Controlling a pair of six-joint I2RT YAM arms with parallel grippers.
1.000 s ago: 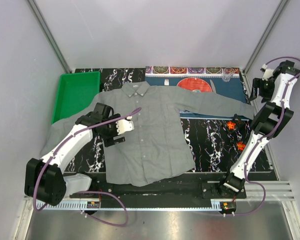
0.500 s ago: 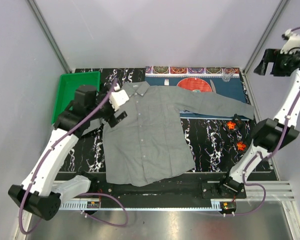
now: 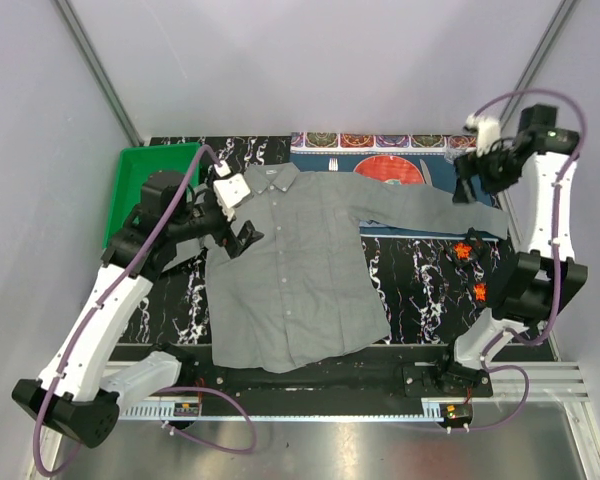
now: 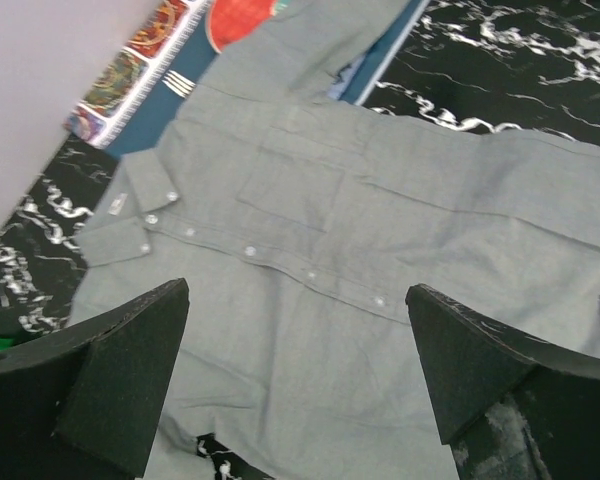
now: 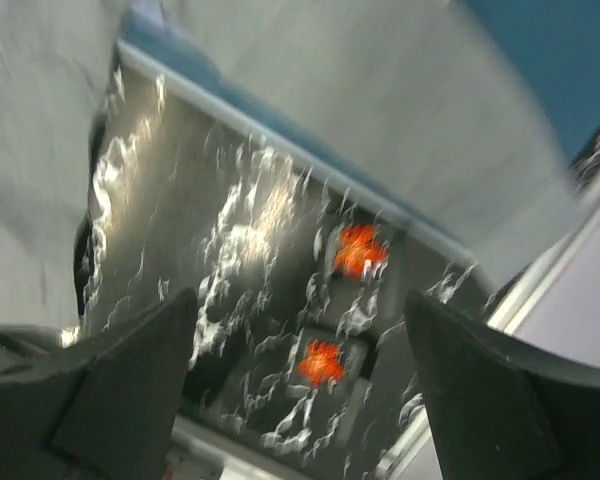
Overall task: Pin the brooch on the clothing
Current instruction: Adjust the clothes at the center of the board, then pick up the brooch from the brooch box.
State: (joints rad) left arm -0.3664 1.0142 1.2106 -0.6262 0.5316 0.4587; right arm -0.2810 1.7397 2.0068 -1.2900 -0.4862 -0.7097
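The clothing, a grey button-up shirt (image 3: 290,270), lies flat on the black marbled table with its collar at the far side; its button row and chest pocket fill the left wrist view (image 4: 360,230). Two small orange brooches (image 3: 464,249) (image 3: 481,291) lie on the table right of the shirt, and show blurred in the right wrist view (image 5: 358,250) (image 5: 322,362). My left gripper (image 3: 235,215) (image 4: 298,370) hovers open above the shirt's left shoulder, holding nothing. My right gripper (image 3: 468,178) (image 5: 300,385) hangs open and high over the end of the right sleeve, above the brooches.
A green tray (image 3: 150,185) stands at the far left. A blue patterned placemat (image 3: 400,165) with a red plate print lies at the back, partly under the shirt's sleeve. A small clear cup (image 3: 452,155) stands on it. Grey walls close in both sides.
My left gripper rose from the shirt's left middle toward the collar and opened wider. My right arm swung up high, then came in over the sleeve end; its jaws widened too.
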